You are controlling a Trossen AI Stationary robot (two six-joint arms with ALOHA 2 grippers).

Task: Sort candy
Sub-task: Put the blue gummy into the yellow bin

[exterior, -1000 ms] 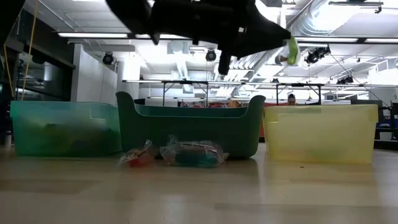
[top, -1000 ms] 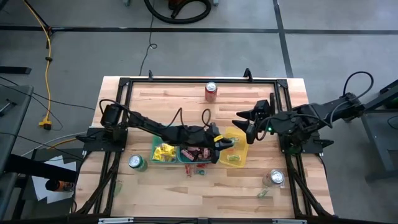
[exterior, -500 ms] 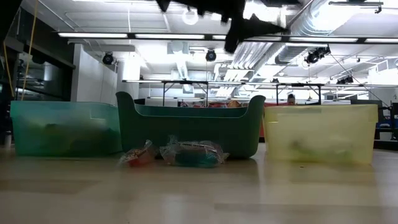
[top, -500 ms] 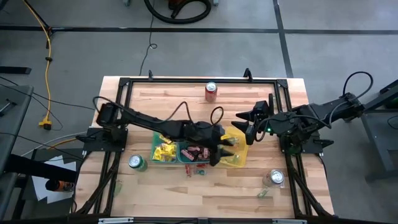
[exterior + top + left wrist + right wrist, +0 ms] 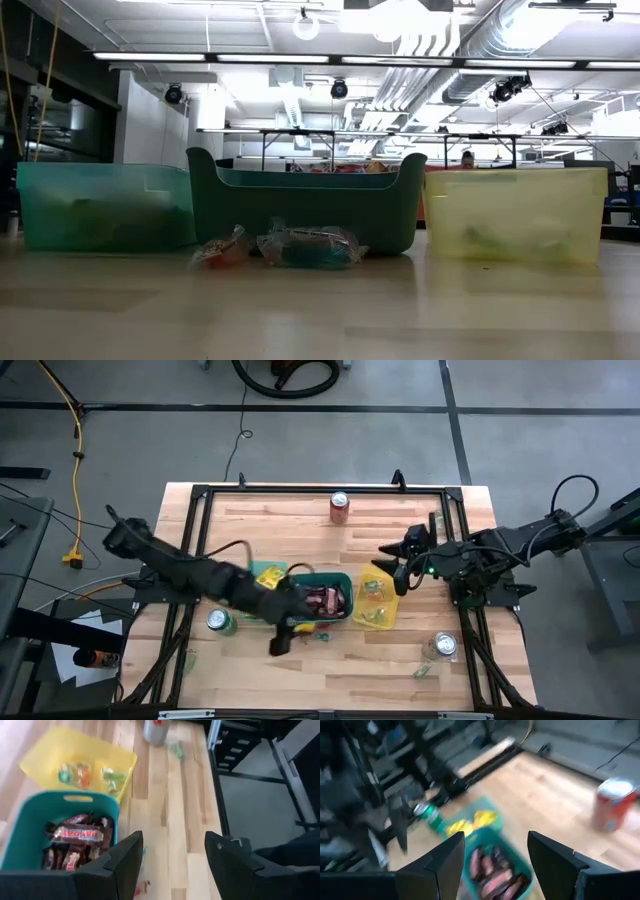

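Robotics lab, exposed ceiling ducts (image 5: 520, 45), strip lights (image 5: 210, 56), folding tables (image 5: 300, 135)

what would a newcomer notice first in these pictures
Three bins in a row mid-table: one with yellow packets, a teal bin of dark brown-red bars, and a yellow bin of small clear-wrapped candies. The open left gripper hangs just before the teal bin, the open right gripper beside the yellow one.

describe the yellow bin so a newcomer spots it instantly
On the wooden table, three bins sit in a row near the middle. The yellow bin is the end one nearest the right gripper. Unlike the teal bin of brown bars beside it, it holds small green-tinted wrappers.
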